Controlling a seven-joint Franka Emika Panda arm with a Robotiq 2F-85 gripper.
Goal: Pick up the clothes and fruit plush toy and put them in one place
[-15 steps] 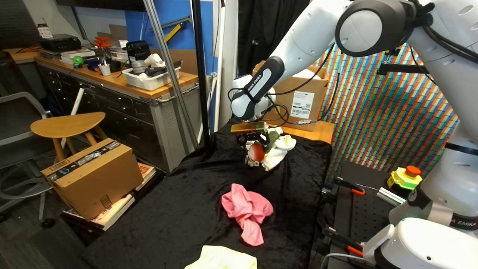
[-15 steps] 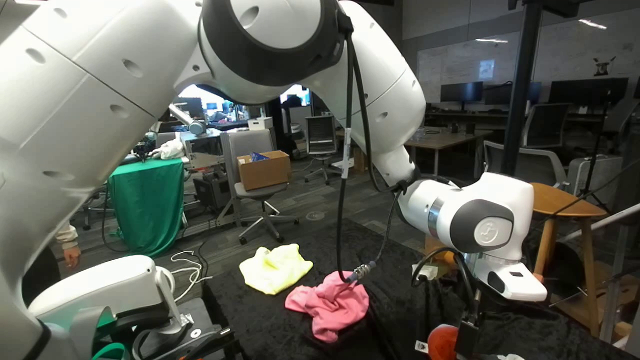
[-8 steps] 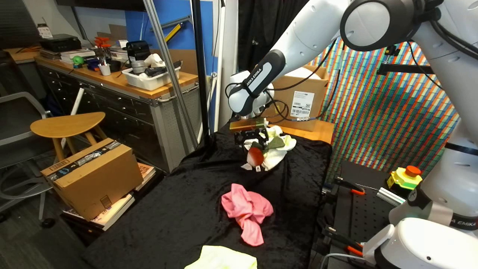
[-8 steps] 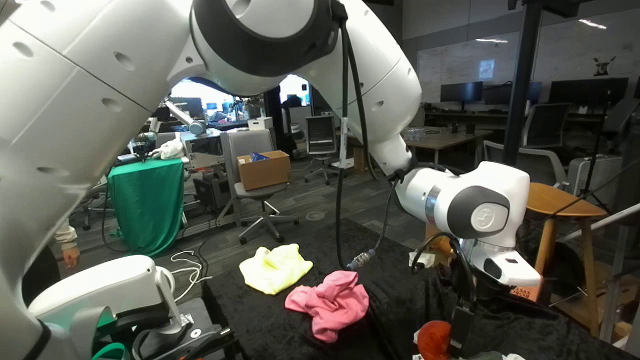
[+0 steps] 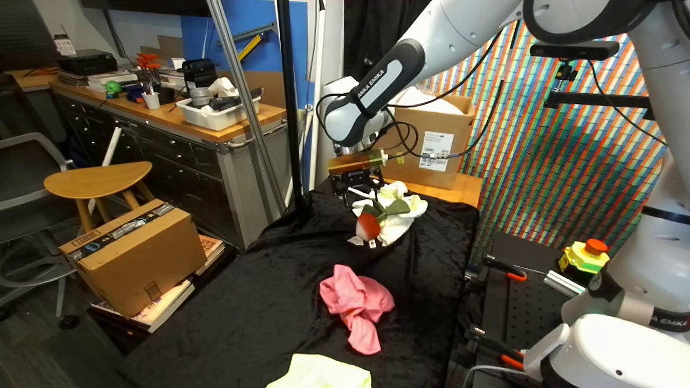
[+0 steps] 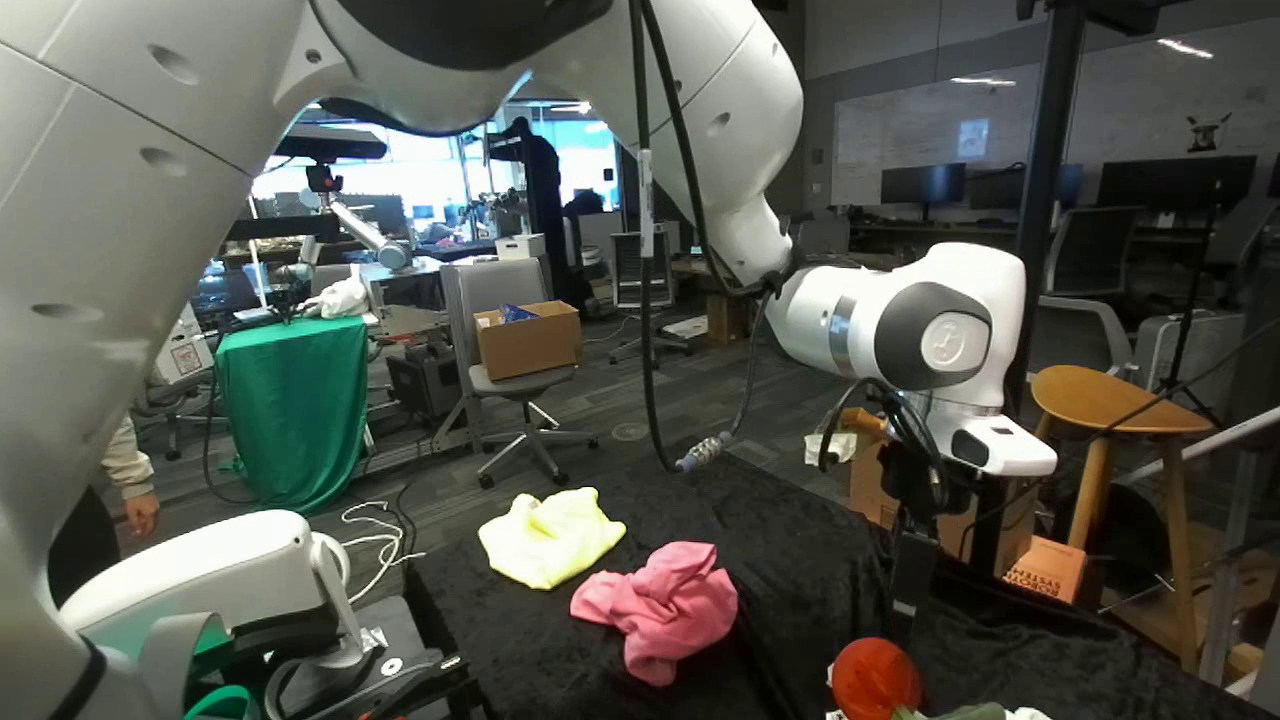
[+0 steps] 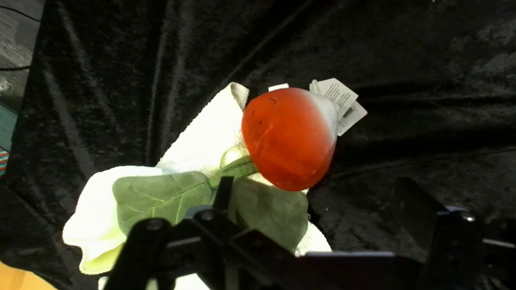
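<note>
Gripper stood wide and empty above the plush toy (contact unclear), which lay partly on pale clothes, while the pink garment sat bunched on black cloth, judged light and limp, best pinched at its raised middle folds.

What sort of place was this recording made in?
Most likely a robotics lab or workshop, judging by the long workbench, the red-and-yellow emergency-stop button and, in the background of an exterior view, what looks like another robot arm.
</note>
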